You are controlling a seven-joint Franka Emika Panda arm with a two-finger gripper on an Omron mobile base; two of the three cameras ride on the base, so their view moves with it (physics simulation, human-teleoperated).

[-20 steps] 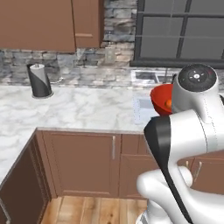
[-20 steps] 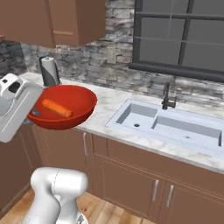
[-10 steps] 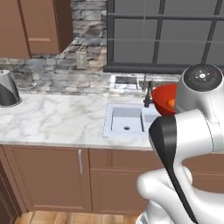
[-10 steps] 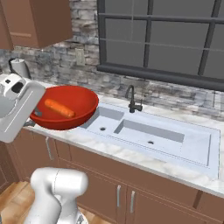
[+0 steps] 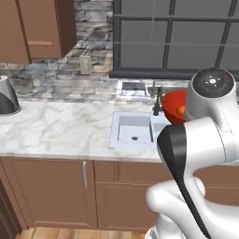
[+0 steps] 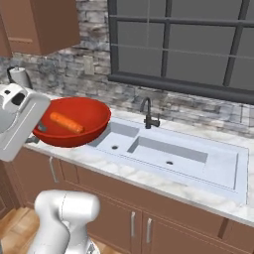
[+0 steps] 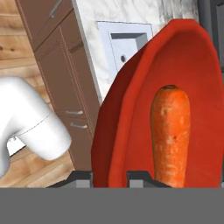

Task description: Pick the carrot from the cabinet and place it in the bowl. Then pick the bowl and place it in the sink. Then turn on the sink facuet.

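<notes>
Left base view: the bowl [image 5: 175,106] is held above the sink [image 5: 133,130], beside the faucet [image 5: 158,100]. Right base view: the carrot [image 6: 66,122] lies inside it. Hand view: the end effector [image 7: 109,176] is clamped on the rim; tilting over the sink could spill the carrot.

Both basins of the sink [image 6: 168,158] lie open from above, nothing standing in them. The faucet [image 6: 147,112] rises at the back rim between the basins, its spout arching over the left one. The bowl [image 6: 74,120] hangs at the sink's left end, above the desk [image 6: 149,181] edge, apart from the faucet.
</notes>
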